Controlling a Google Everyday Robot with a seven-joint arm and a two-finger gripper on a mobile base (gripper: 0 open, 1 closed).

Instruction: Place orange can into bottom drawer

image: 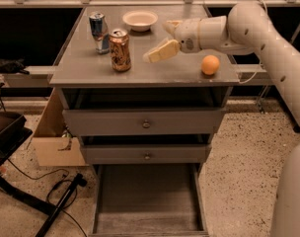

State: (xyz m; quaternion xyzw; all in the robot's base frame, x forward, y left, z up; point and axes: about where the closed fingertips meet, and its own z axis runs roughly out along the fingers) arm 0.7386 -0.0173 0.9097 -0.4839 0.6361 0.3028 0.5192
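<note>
The orange can stands upright on the left part of the grey cabinet top. My gripper hovers over the top just right of the can, with a small gap between them. Its fingers are spread open with nothing between them and point left toward the can. The bottom drawer is pulled out at floor level below the two knobbed drawers, and nothing lies in it.
A slim blue-and-silver can stands just behind and left of the orange can. A white bowl sits at the back. An orange ball lies right of the gripper. A cardboard box and cables are on the floor at the left.
</note>
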